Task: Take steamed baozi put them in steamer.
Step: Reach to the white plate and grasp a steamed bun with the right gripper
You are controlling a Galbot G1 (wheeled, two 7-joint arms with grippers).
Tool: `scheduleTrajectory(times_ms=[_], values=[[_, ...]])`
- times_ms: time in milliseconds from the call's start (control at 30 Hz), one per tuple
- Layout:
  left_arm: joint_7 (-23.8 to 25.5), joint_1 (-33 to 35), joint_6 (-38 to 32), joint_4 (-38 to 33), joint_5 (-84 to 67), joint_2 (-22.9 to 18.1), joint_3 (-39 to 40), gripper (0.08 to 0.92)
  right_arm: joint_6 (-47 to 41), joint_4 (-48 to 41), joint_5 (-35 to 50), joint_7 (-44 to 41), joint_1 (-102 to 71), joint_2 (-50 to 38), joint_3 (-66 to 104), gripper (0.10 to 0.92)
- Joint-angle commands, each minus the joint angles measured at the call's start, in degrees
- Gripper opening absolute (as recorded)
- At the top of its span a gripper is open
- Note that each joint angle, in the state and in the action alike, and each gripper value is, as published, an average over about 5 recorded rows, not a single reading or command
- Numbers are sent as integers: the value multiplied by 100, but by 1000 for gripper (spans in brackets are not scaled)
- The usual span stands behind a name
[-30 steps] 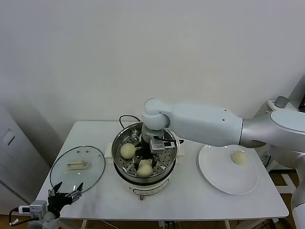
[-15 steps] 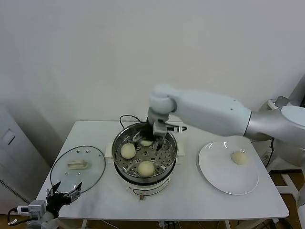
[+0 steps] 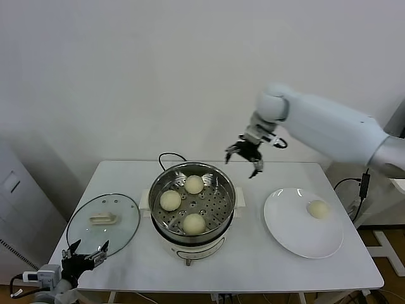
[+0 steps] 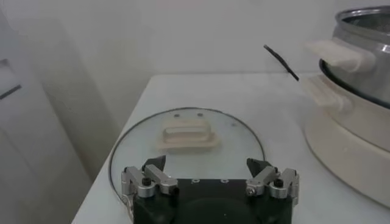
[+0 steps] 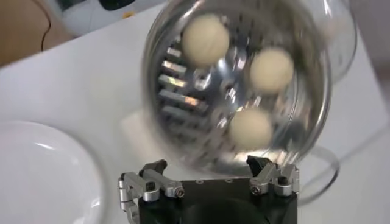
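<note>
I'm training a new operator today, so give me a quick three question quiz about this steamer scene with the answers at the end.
1. How many baozi lie in the steamer?
2. True or false: the white plate still holds one bun.
3. Which claw is raised between steamer and plate: A) the left claw, B) the right claw?

Key:
1. Three.
2. True.
3. B. It is open and empty; the left claw sits open at the table's near edge by the glass lid.
</note>
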Motion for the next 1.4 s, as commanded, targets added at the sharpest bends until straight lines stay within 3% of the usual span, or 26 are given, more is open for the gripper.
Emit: scheduleTrajectory(times_ms=[33,500,1100,1400], values=[[-3,-4,7,-3,1,10,0,823,-336,-802,210,-249,-88,-879,-141,823],[-2,-31,21,-13,-7,32,1,823,33,-1703,-729,0,-1382,-1157,869,823],[-2,-72,36,14,-15,47,38,823,562,-3030,-2413,509,-2651,-603,2646,823],[-2,-87,45,11,-11,31,65,823,687,-3427,-2850,642,-2788,-459,3052,823]])
